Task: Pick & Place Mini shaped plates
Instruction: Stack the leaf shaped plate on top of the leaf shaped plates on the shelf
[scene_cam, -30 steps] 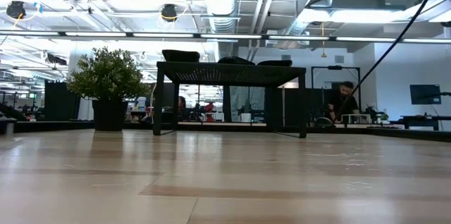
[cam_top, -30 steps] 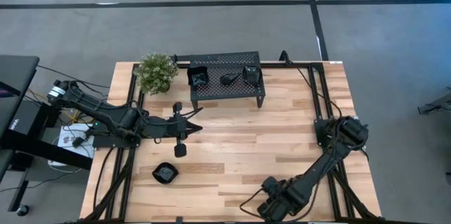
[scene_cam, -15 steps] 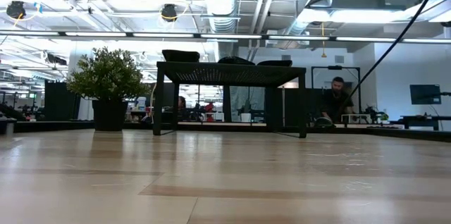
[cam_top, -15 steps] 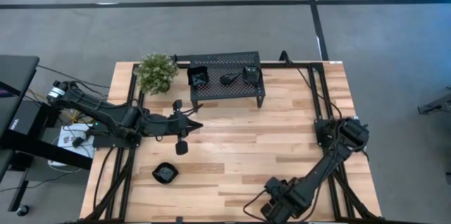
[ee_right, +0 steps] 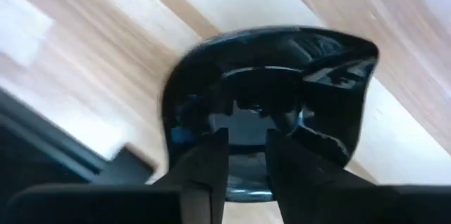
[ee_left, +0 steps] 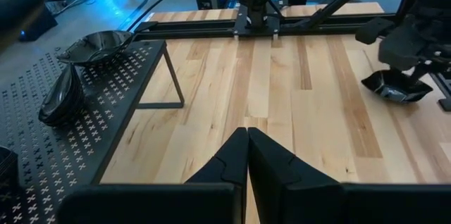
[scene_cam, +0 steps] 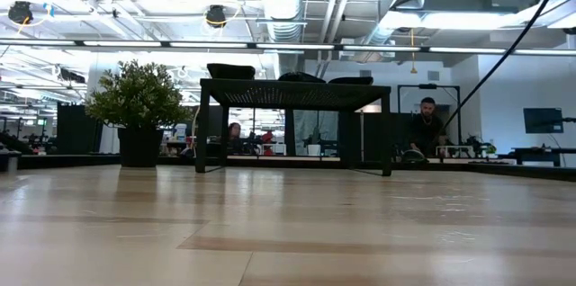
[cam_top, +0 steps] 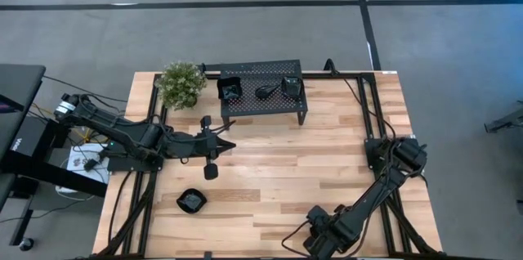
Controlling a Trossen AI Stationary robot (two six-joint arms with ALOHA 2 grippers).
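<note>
One glossy black mini plate point(ee_right: 268, 83) is under my right gripper point(ee_right: 246, 136), which is part open over it at the table's near edge, right of the middle point(cam_top: 325, 235). The left wrist view shows the same plate point(ee_left: 394, 86) on the wood. Three more plates point(cam_top: 230, 90) point(cam_top: 264, 92) point(cam_top: 292, 87) lie on the black perforated stand point(cam_top: 261, 109) at the far side. Another plate point(cam_top: 191, 201) rests on the table at the near left. My left gripper point(ee_left: 246, 134) hovers shut and empty left of the middle point(cam_top: 225, 146). My right gripper has its two fingers point(ee_right: 204, 164) apart above the plate, coming from above and pointing down. The plate sits tilted below the fingers.
A potted plant point(cam_top: 181, 84) stands at the far left beside the stand. Black rails point(cam_top: 372, 113) run along the table's right and left sides. Bare wood lies between the stand and the near edge. A person point(scene_cam: 427, 129) is in the room beyond.
My right gripper has tipped slightly at the near edge, still part open over the plate.
</note>
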